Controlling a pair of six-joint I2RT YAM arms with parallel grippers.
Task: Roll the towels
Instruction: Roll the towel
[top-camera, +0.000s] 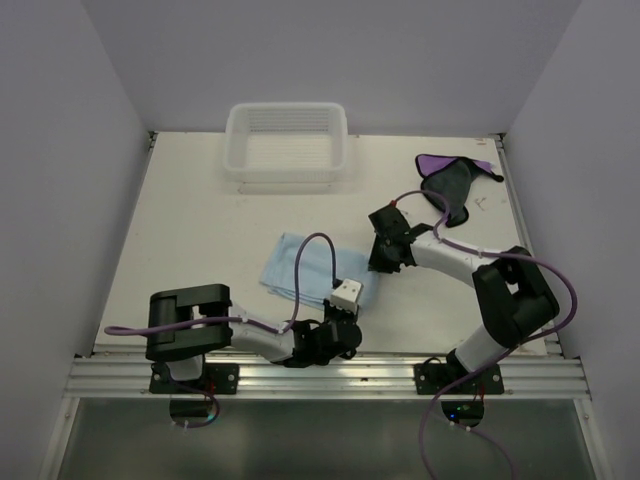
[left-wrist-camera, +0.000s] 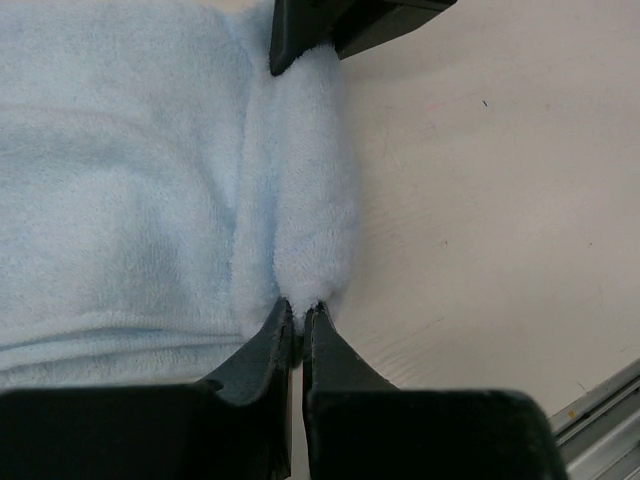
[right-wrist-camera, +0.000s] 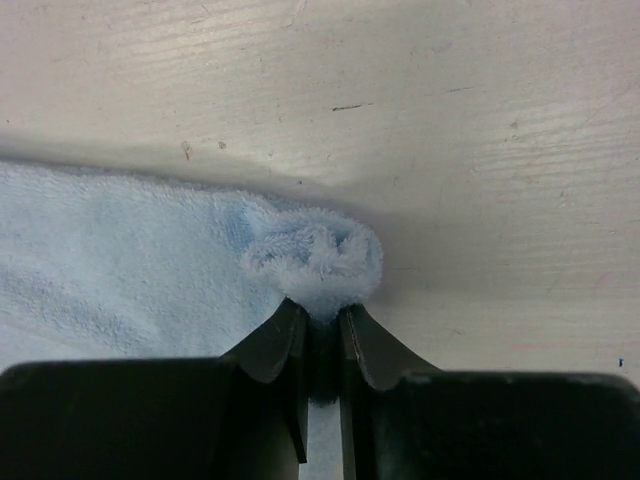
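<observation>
The light blue towel (top-camera: 300, 262) lies flat in the middle of the table, its right edge turned into a thin roll (left-wrist-camera: 305, 190). My left gripper (left-wrist-camera: 300, 310) is shut on the near end of that roll (top-camera: 354, 306). At the far end, the curled end (right-wrist-camera: 318, 255) is pinched by my right gripper (right-wrist-camera: 322, 312), which is also shut (top-camera: 379, 267). The right gripper's dark fingers (left-wrist-camera: 330, 25) show at the top of the left wrist view. The purple towel (top-camera: 455, 175), dark side partly up, lies crumpled at the back right.
A white basket (top-camera: 235, 150) stands at the back of the table, left of centre. The purple towel sits close to the table's right edge (top-camera: 520, 200). A metal rail (top-camera: 320, 375) runs along the near edge by the arm bases.
</observation>
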